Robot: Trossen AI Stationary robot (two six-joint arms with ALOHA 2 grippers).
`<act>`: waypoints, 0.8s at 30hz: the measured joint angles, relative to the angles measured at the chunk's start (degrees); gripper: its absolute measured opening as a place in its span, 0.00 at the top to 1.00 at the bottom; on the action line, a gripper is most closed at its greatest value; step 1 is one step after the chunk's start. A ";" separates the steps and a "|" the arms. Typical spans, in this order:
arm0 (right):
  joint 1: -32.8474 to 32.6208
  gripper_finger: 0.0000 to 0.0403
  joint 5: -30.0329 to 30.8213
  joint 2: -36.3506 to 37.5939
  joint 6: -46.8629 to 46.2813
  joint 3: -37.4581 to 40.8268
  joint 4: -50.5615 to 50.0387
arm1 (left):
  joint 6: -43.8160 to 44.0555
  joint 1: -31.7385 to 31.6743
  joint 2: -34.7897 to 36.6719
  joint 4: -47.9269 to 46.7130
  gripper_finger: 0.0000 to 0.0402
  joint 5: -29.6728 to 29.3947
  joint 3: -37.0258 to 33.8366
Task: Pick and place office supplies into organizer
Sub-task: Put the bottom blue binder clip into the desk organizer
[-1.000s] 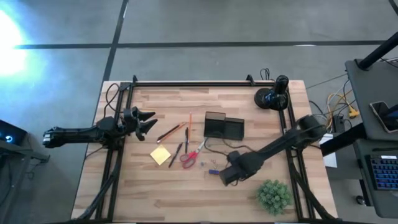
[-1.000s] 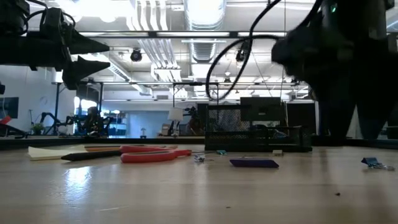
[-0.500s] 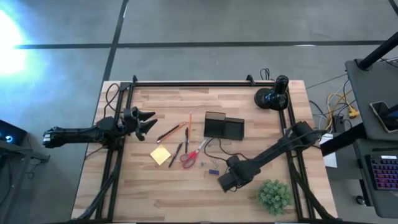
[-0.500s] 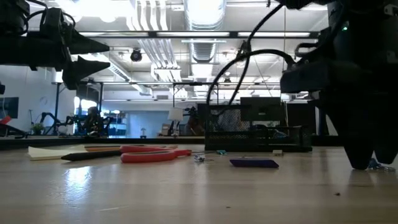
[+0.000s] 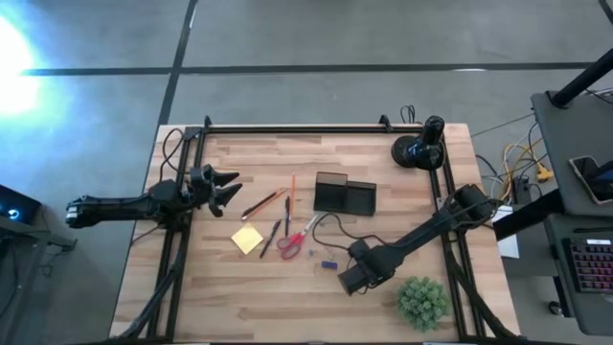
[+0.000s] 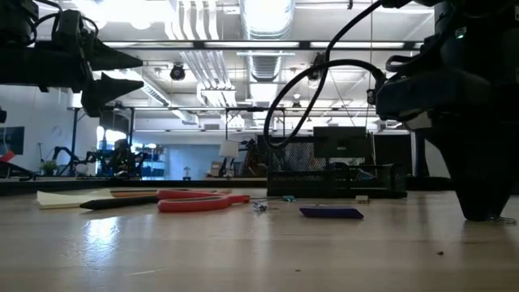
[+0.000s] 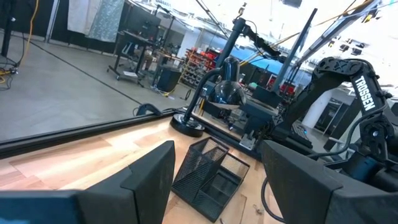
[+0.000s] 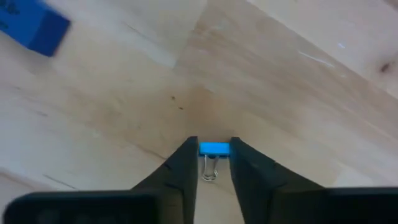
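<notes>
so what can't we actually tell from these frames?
- High view: the right gripper covers the blue binder clip; the clip shows in the right wrist view.
- Right wrist view: fingers flank the clip, but whether it is clamped is unclear.
- Low view: the organizer's compartments are hidden behind its mesh wall.

A binder clip (image 8: 214,149) lies on the tabletop (image 5: 287,307) between the right claw's (image 8: 209,163) fingers; an eraser (image 8: 34,28) sits near.
</notes>
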State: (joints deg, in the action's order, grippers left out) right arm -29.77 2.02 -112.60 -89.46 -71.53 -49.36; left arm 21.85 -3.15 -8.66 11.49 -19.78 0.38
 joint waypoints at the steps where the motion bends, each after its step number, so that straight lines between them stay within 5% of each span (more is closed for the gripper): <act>1: 0.04 0.85 -0.07 0.00 0.32 -0.07 -0.07 | -0.01 0.01 0.00 -0.01 0.43 0.01 0.00; 7: 0.03 0.90 1.91 3.05 -1.80 -0.18 -0.64 | -0.01 -0.01 0.17 0.01 0.43 0.01 0.00; 16: 1.53 0.88 20.94 21.35 -18.54 -0.12 -18.64 | 0.01 0.01 0.08 0.01 0.43 0.01 0.00; 19: 5.50 0.88 21.12 24.85 -16.04 2.19 -23.63 | -0.01 0.01 0.10 -0.01 0.43 0.01 0.00; 24: 17.09 0.88 21.10 27.32 -0.94 6.54 -15.98 | 0.00 0.01 -0.03 -0.02 0.43 0.01 0.00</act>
State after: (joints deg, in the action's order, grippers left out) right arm -12.68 23.12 -85.27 -90.40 -64.99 -65.34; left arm 21.85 -3.14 -8.68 11.47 -19.77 0.38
